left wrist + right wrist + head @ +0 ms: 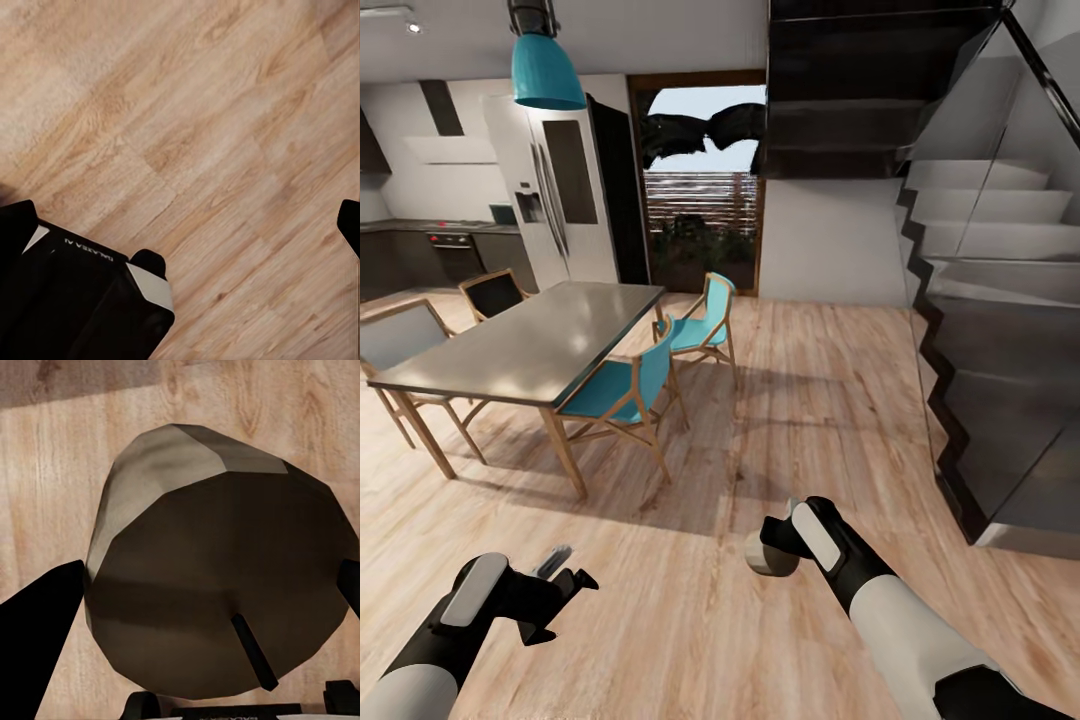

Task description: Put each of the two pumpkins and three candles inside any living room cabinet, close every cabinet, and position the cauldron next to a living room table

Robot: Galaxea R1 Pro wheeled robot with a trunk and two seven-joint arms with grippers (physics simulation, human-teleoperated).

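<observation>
- Room: open space w/ pale wood-plank floor [690, 620], matte grain, long boards. Dark glossy staircase [1000, 330] on one side, zigzag stringer, hard angular steps.
- Dining table [525, 345]: long flat grey top, light wood legs; teal chairs [625, 390] w/ wood frames beside it. Steel fridge [555, 195] and teal pendant lamp [547, 70] behind.
- Progress (my read): early to mid. One candle is in hand and in transit; dark kitchen cabinets in sight, no pumpkins or cauldron, so stowing, closing doors and the cauldron step all look left to do.
- Right gripper [775, 550]: clenched on a candle [765, 558], held low over the floor in front of the robot. In the right wrist view the candle [217, 585] reads as a stubby faceted cylinder, beige-tan side, darker flat end face w/ short black wick.
- Left gripper [560, 585]: fingers spread apart, nothing between them, hanging over bare floor; black glossy fingers [90, 300] w/ white pad.
</observation>
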